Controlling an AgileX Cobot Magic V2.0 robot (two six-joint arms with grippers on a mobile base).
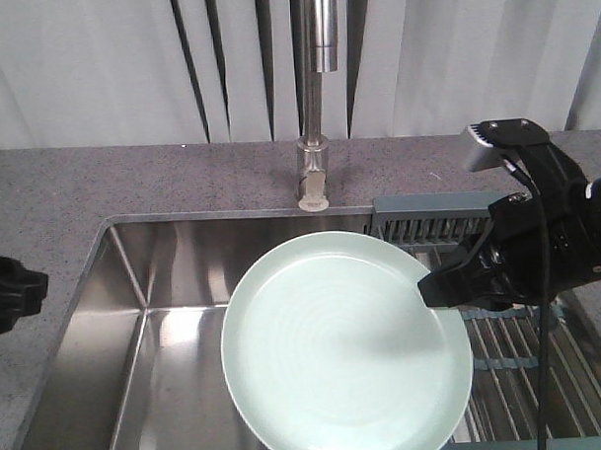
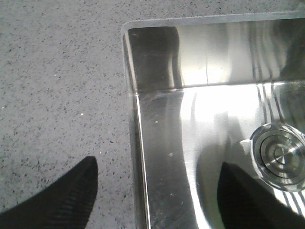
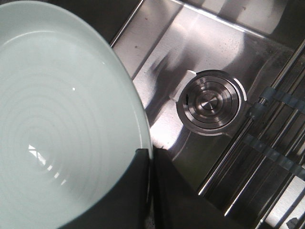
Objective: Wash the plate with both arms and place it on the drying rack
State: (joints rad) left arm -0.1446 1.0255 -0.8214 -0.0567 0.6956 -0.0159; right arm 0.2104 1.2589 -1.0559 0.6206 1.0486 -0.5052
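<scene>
The pale mint-green plate (image 1: 346,347) hangs tilted over the steel sink, below the tap. My right gripper (image 1: 433,291) is shut on the plate's right rim; in the right wrist view its two black fingers (image 3: 138,191) pinch the plate (image 3: 62,124) edge between them. My left gripper (image 1: 11,289) sits over the counter at the sink's left edge, away from the plate. In the left wrist view it (image 2: 152,191) is open and empty, its fingertips (image 2: 71,191) straddling the sink's left rim. The drying rack (image 1: 522,355) lies at the sink's right side, under the right arm.
A tall steel tap (image 1: 316,96) stands behind the sink. The sink basin (image 1: 167,368) has a round drain (image 3: 209,102), also in the left wrist view (image 2: 279,155). Speckled grey counter (image 1: 72,193) surrounds the sink. A pale curtain hangs behind.
</scene>
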